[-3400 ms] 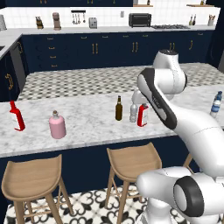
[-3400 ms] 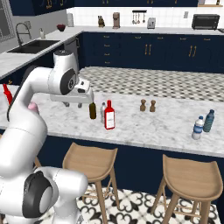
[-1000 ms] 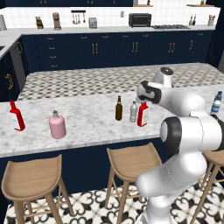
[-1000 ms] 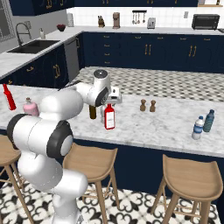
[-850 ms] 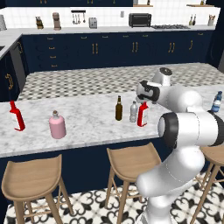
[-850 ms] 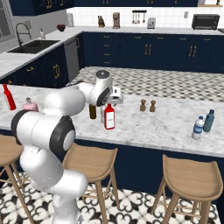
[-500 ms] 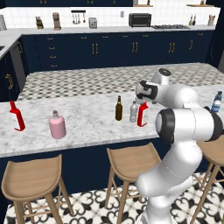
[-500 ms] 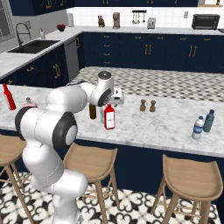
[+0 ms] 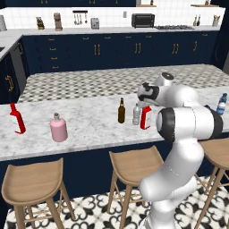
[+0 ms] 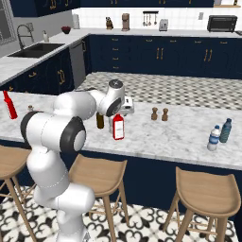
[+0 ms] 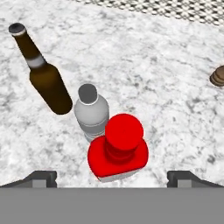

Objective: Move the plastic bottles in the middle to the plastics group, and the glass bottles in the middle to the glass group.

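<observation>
We see the gripper (image 11: 112, 177) poised above the three bottles in the middle of the counter (image 9: 89, 127), its jaws spread wide and holding nothing. From the hand view we look straight down on the red bottle (image 11: 118, 148), which sits between the two finger tips, with the greyish bottle (image 11: 90, 111) touching or just beside it and the brown bottle (image 11: 43, 74) next in line. In the left base view those three stand upright in a tight row: brown bottle (image 9: 121, 111), greyish bottle (image 9: 137, 114), red bottle (image 9: 145, 118), with the gripper (image 9: 144, 102) over the red one. At the counter's left end we find the glass group, a second red bottle (image 9: 17, 119) and the pink flask (image 9: 58, 128), well apart from each other. At the right end stands the water bottle (image 9: 221, 103). In the right base view it (image 10: 214, 138) stands just beside a darker bottle (image 10: 226, 131), and two small brown shakers (image 10: 159, 114) sit near the middle trio.
</observation>
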### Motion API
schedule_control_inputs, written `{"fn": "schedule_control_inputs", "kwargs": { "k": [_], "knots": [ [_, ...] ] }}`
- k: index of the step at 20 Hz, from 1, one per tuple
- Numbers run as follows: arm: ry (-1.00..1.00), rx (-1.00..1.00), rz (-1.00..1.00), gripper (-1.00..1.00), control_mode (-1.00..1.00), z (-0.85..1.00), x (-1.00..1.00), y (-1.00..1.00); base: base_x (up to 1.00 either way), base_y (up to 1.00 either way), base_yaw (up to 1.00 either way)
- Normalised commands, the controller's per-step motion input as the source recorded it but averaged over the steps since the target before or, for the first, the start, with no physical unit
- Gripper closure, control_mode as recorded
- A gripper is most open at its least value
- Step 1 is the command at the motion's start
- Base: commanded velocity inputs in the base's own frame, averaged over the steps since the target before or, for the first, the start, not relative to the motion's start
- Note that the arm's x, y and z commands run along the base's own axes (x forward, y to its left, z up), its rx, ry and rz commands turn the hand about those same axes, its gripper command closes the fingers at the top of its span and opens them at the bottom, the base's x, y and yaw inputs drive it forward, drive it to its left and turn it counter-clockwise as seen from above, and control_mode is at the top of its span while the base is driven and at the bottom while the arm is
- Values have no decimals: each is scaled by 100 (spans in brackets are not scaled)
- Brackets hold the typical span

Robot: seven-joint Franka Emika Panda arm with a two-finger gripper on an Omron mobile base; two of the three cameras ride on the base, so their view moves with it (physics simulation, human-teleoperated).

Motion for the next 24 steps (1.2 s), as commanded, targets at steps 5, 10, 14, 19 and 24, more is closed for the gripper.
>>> {"fn": "schedule_control_inputs", "kwargs": {
  "k": [5,10,14,19,24],
  "knots": [
    [0,0,6,-100,-100,-7,29,0,0,0,0],
    [0,0,4,-100,-100,-16,14,0,0,0,0],
    [0,0,3,-100,-100,-13,9,0,0,0,0],
    [0,0,0,-100,-100,0,0,0,0,0,0],
    [0,0,0,100,-100,0,0,0,0,0,0]
  ]
}}
